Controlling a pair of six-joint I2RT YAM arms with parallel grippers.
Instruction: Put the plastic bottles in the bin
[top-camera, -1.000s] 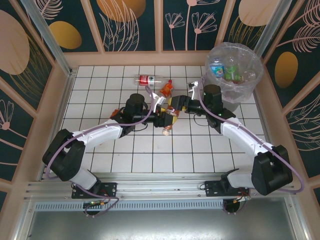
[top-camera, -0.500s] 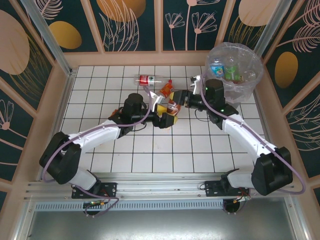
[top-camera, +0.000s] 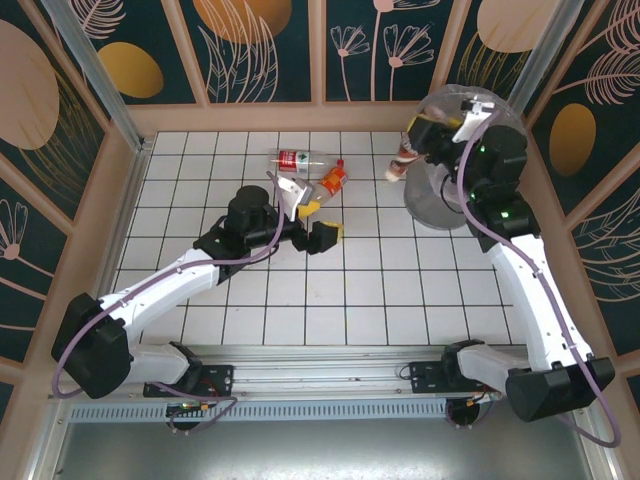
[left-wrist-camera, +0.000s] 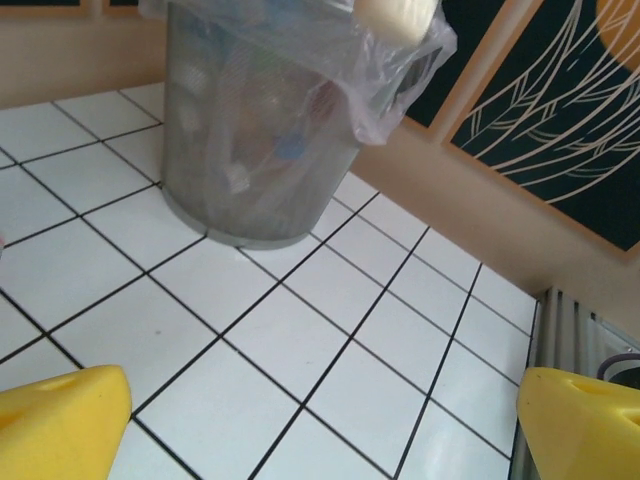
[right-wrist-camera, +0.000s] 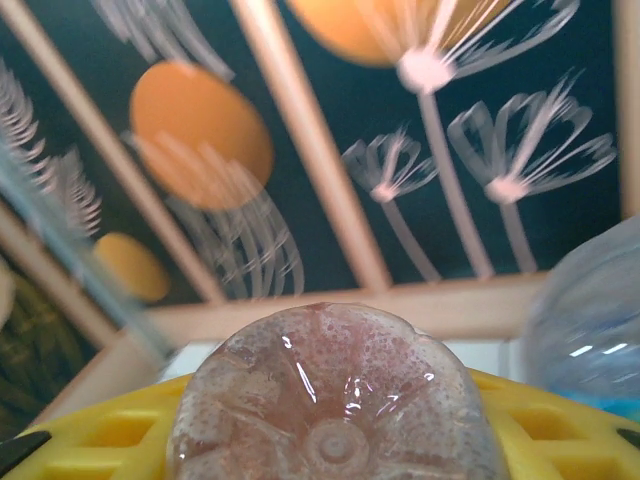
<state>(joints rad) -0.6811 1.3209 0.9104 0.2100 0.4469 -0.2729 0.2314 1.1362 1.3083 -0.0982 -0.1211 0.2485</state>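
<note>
From above, the right gripper clamps a bottle beside the bin. The left gripper gapes empty near a red-label bottle and an orange bottle. Left wrist: fingers spread wide, nothing between, bin ahead. Right wrist: bottle base pinched between fingers.

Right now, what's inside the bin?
Through the side of the bin, several bottles show dimly, with blue and reddish patches. From above, the right arm covers its opening, so I cannot count them.
</note>
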